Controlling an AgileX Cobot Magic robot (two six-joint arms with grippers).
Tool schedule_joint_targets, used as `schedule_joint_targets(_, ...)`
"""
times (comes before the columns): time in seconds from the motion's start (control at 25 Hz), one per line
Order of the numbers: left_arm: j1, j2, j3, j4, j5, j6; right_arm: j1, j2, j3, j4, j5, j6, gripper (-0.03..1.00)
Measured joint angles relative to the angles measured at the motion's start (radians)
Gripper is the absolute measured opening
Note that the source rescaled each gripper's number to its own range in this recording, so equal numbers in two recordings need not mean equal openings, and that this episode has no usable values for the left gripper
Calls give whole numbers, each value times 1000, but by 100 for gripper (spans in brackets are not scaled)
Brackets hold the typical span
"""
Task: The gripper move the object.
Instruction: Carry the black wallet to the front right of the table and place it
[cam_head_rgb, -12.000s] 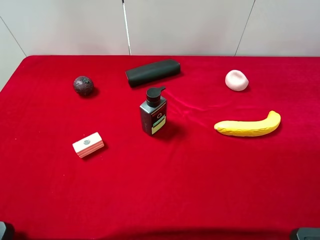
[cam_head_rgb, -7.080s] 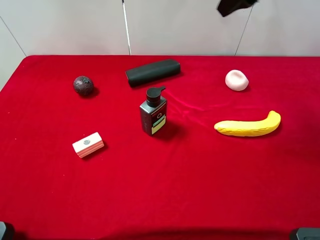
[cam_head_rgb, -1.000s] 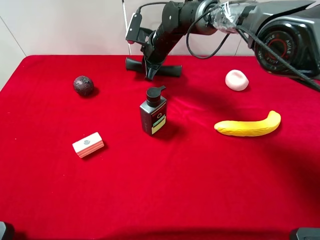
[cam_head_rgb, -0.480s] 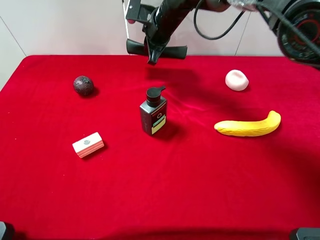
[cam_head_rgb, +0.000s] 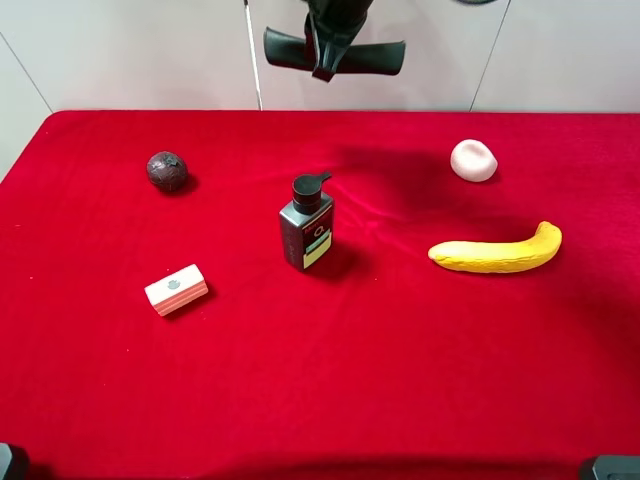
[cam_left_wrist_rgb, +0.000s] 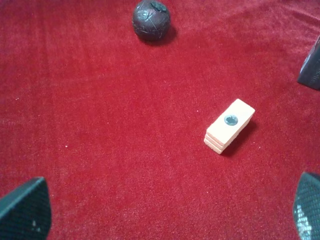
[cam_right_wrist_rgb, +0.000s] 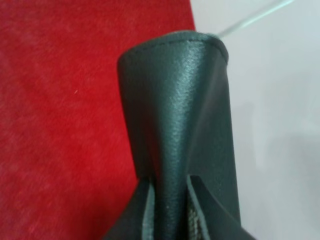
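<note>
OK, nearest first. Your left tool (cam_left_wrist_rgb: 165, 215) hovers over the near-left part of the red worktop (cam_head_rgb: 400, 390). Its fingers are spread wide with nothing between them, so I read it as parked, not part of this move. Under it the white-and-pink block (cam_left_wrist_rgb: 229, 126) lies flat on the cloth.

Further in, the dark pump bottle (cam_head_rgb: 306, 225) stands upright mid-worktop. The banana (cam_head_rgb: 496, 251) lies to its right, well apart. Beyond those, the dark ball (cam_head_rgb: 167, 170) is at far left and the pale pink lump (cam_head_rgb: 473, 160) at far right. None of these touches another.

Farthest, the black case (cam_head_rgb: 378, 57) is in the air above the far edge, in front of the wall. It is roughly level, with both ends sticking out either side of your right tool (cam_head_rgb: 325, 45). The wrist view shows the fingers (cam_right_wrist_rgb: 144, 210) pinched on the case, squeezing its soft cover into a ridge. The grip near mid-length is likely why it hangs level.

My read is that you're in the carry step, with the pick done and the drop spot unknown. Watch the bottle if you bring the case nearer, and a soft case may slip.
</note>
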Motion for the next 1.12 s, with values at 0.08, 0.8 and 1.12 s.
schedule_joint_targets(0.08, 0, 0, 0, 0, 0, 0, 0, -28, 0, -16, 47, 14, 5)
schedule_joint_targets(0.8, 0, 0, 0, 0, 0, 0, 0, -230, 14, -80, 321, 109, 3)
schedule_joint_targets(1.12, 0, 0, 0, 0, 0, 0, 0, -384, 189, -121, 328, 148, 3)
